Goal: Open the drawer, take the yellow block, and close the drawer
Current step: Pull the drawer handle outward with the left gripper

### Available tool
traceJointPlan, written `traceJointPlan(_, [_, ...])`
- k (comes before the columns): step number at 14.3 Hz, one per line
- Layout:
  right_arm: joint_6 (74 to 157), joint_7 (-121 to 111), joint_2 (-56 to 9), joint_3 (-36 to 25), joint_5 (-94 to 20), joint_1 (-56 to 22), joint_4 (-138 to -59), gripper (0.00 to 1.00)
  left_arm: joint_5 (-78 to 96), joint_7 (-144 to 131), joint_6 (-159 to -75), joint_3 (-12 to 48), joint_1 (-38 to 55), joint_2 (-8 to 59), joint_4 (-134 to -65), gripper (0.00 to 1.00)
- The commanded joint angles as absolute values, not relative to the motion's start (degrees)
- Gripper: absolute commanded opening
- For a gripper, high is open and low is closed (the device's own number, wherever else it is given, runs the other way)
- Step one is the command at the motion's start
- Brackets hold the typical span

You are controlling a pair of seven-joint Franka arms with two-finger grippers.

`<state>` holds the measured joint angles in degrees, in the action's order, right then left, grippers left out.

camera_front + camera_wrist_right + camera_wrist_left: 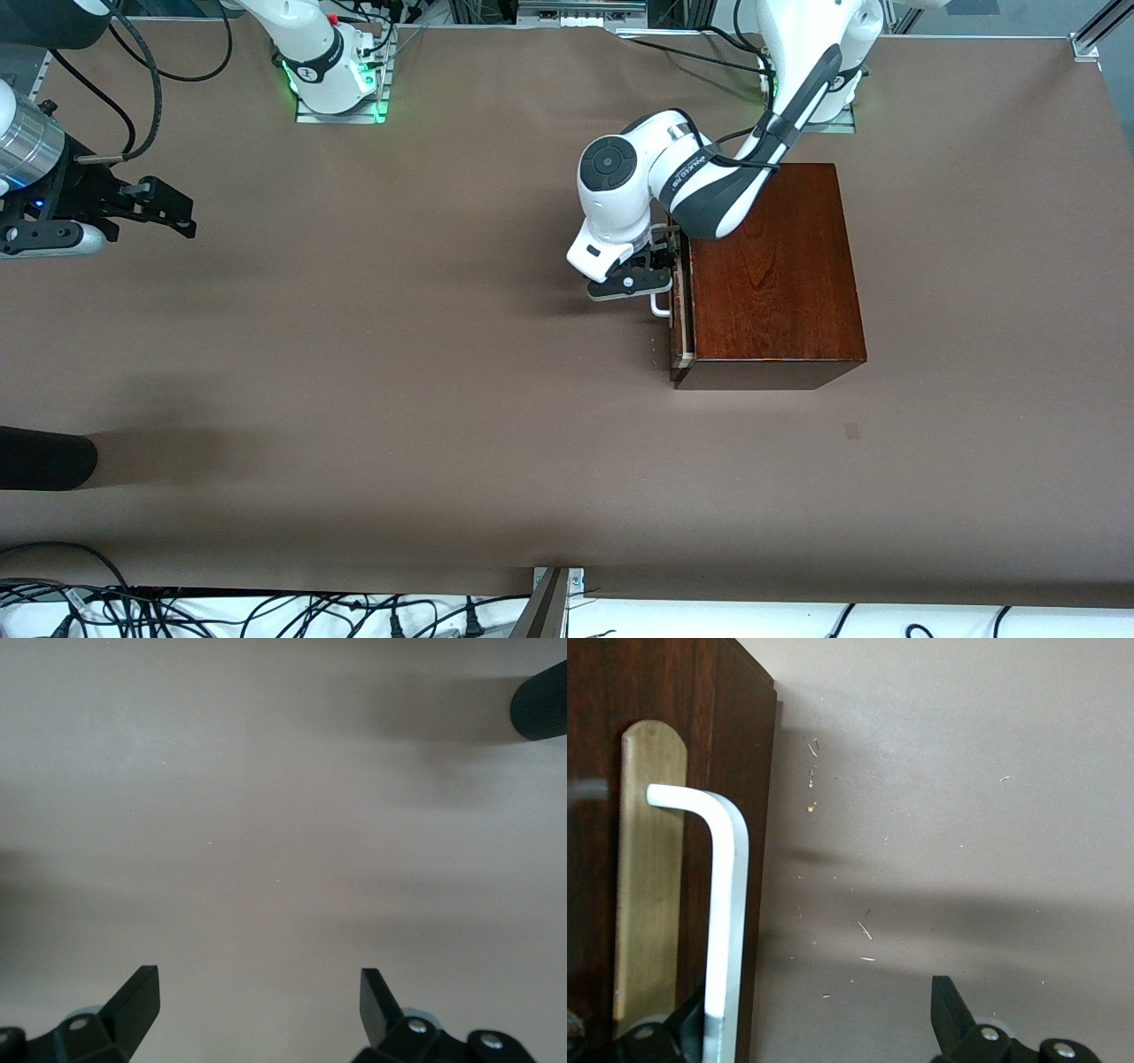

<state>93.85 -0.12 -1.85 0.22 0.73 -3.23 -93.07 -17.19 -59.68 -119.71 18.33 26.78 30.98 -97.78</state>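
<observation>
The glossy mahogany box [775, 266] stands toward the left arm's end of the table. Its drawer front [679, 328] faces the table's middle, and a thin pale strip of tray shows between front and box. The white bar handle [659, 307] is on that front. My left gripper [663, 270] is at the handle, open. In the left wrist view the handle [726, 904] lies between the fingers of the left gripper [815, 1023], right beside one finger [673, 1032]. My right gripper [188, 215] waits open and empty over bare table, as the right wrist view [257, 1001] also shows. The yellow block is hidden.
A black rounded object [44, 456] lies at the table's edge toward the right arm's end, nearer the front camera; it also shows in the right wrist view [540, 713]. The brown table [399, 372] stretches between the box and the right gripper. Cables run along the near edge.
</observation>
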Motion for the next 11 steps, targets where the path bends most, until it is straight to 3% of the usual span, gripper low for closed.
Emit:
traceJointPlan(1, [94.7,0.6,-0.8,0.3,0.1,-3.3,-94.3,1.00,-14.0,-62.7,-121.6,16.4,32.6,33.7,-94.0,1.00])
traceJointPlan(11, [94.5,0.5,-0.6,0.3,0.1,-3.3,-94.4,1.00,-9.6,-66.3,-121.6,11.3,42.6,38.9,-85.4,1.00])
